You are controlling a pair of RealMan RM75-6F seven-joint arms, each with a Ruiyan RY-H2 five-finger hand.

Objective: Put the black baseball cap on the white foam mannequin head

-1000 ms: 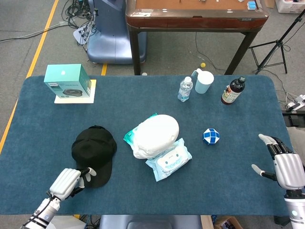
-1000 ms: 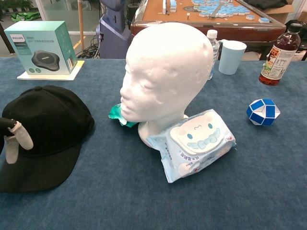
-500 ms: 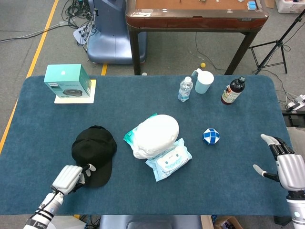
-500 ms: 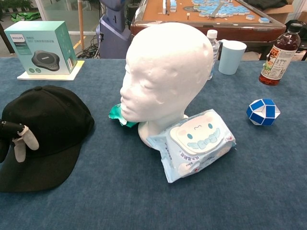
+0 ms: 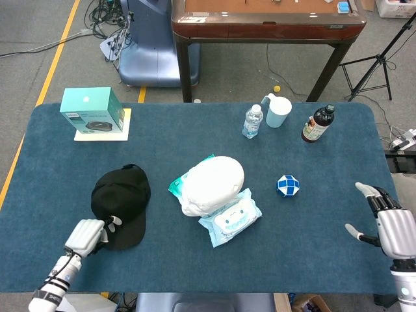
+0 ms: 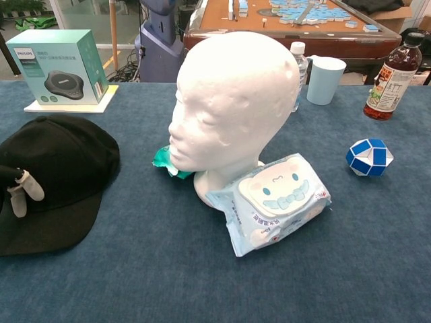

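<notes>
The black baseball cap (image 5: pixel 120 198) lies flat on the blue table, left of the white foam mannequin head (image 5: pixel 214 182). My left hand (image 5: pixel 84 235) is at the cap's near brim edge, and its fingertips (image 6: pixel 20 192) lie on the cap's left side in the chest view. The mannequin head (image 6: pixel 232 101) stands upright at the table's middle, facing left, with nothing on it. My right hand (image 5: pixel 390 224) hovers at the table's right edge, its fingers spread and holding nothing, far from the cap.
A pack of wipes (image 5: pixel 231 218) leans against the head's base, with a teal packet (image 6: pixel 163 161) under its chin. A blue-white puzzle ball (image 5: pixel 288 185) lies to the right. At the back stand a teal box (image 5: pixel 92 110), water bottle (image 5: pixel 252 121), cup (image 5: pixel 278 112) and dark bottle (image 5: pixel 317 123).
My left hand has drawn back to the left, and the cap has slid left with it, away from the mannequin head. The right hand has barely moved.
</notes>
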